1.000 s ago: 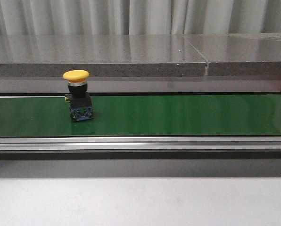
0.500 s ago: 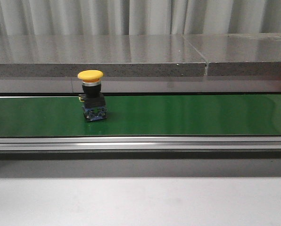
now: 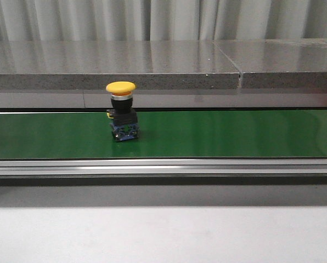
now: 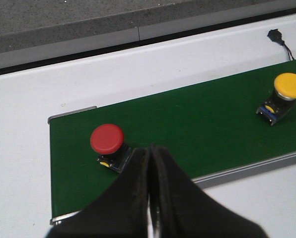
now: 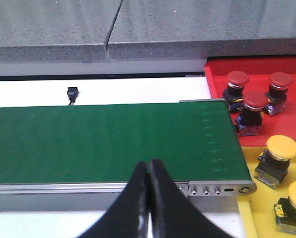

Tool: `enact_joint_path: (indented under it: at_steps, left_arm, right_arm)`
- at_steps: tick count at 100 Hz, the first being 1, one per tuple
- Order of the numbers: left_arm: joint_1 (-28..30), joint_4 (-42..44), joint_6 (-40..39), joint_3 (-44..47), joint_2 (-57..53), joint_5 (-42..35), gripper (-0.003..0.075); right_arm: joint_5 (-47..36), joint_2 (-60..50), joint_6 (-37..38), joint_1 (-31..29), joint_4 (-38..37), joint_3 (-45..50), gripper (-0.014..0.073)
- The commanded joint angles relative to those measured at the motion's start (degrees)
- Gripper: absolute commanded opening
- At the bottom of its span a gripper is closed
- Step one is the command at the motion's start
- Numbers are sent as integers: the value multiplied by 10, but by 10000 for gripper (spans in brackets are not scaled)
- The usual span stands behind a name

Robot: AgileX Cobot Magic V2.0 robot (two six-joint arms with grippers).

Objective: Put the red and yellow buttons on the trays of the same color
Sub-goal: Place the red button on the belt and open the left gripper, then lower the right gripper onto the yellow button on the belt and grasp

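The yellow button (image 3: pixel 121 110), upright mid-belt (image 3: pixel 218 134), is rigid, probably top-heavy; its black neck suits gripping. Both grippers, left (image 4: pixel 149 198) and right (image 5: pixel 148 198), sit pressed together, empty.

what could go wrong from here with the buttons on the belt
The yellow button stands upright and top-heavy on the green belt; a sideways nudge could tip it.

The left gripper and right gripper are both shut, so either must open before it can take a button.

The red button sits near the belt's end beside the left gripper, so a careless descent might knock it off.
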Motion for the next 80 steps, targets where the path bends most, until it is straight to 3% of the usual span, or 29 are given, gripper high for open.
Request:
enact_joint_path:
  at_steps: [1, 47, 80]
  left_arm:
    - [-11, -4, -1, 14, -36, -46, -21]
    - [-17, -35, -1, 159, -250, -43, -21]
    - [-17, -45, -1, 189, -350, -42, -21]
  right_arm:
    - [-41, 5, 0, 3, -2, -14, -66]
    - [-41, 5, 0, 3, -2, -14, -66]
    - [-39, 7, 0, 3, 0, -19, -66]
